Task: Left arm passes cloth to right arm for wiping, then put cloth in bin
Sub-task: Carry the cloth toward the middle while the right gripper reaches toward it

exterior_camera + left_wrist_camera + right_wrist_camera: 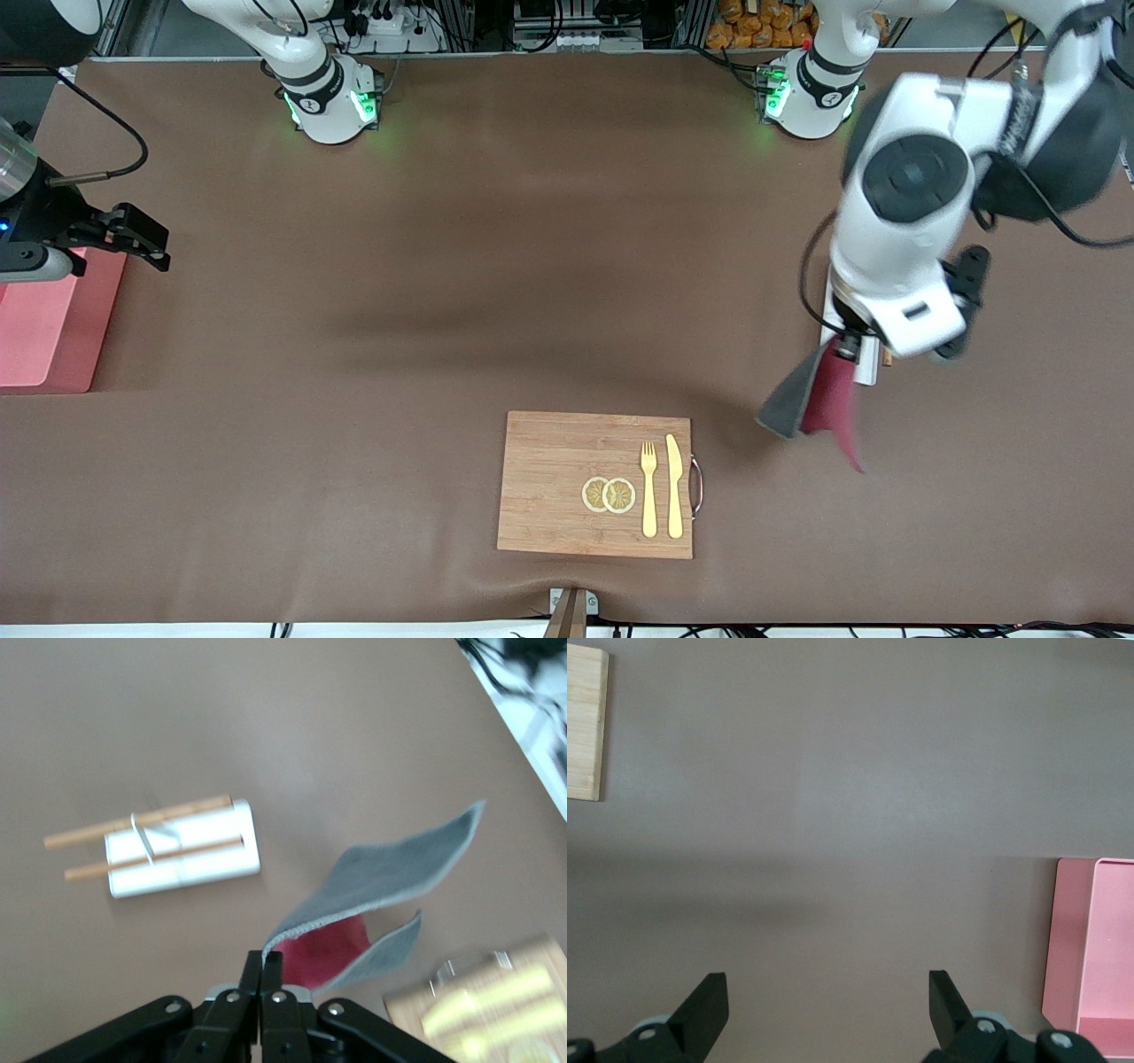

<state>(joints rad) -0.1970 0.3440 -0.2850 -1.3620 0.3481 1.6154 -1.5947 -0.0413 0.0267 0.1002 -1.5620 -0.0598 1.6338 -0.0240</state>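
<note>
1. Nearest the front camera lies the rectangular wooden board (567, 483) on the brown worktop (443, 310), carrying a yellow fork (649, 489), a yellow knife (675, 486) and two round lemon slices (609, 494).
2. At about two o'clock from the board, the left gripper (849, 344) hangs in the air toward the left arm's end of the worktop, its arm bent sharply down from above, wrist pointing at the worktop.
3. That gripper is clenched on the soft dark grey cloth (802, 399), pinching one corner; the cloth dangles free, showing a dark red inner face in both the front and left wrist views (390, 877).
4. Under the left gripper sits the flat white tray (182, 859) with two wooden chopsticks (137, 822) laid across it; in the front view the arm hides most of it.
5. At nine o'clock in the front view, the right gripper (142, 237) waits over the worktop beside the pink-salmon rectangular plastic bin (44, 328), fingers (704, 1010) spread wide and holding nothing.
6. The bin is cut off by the picture edge in both the front and right wrist views (1094, 948), and the right arm covers part of it.
</note>
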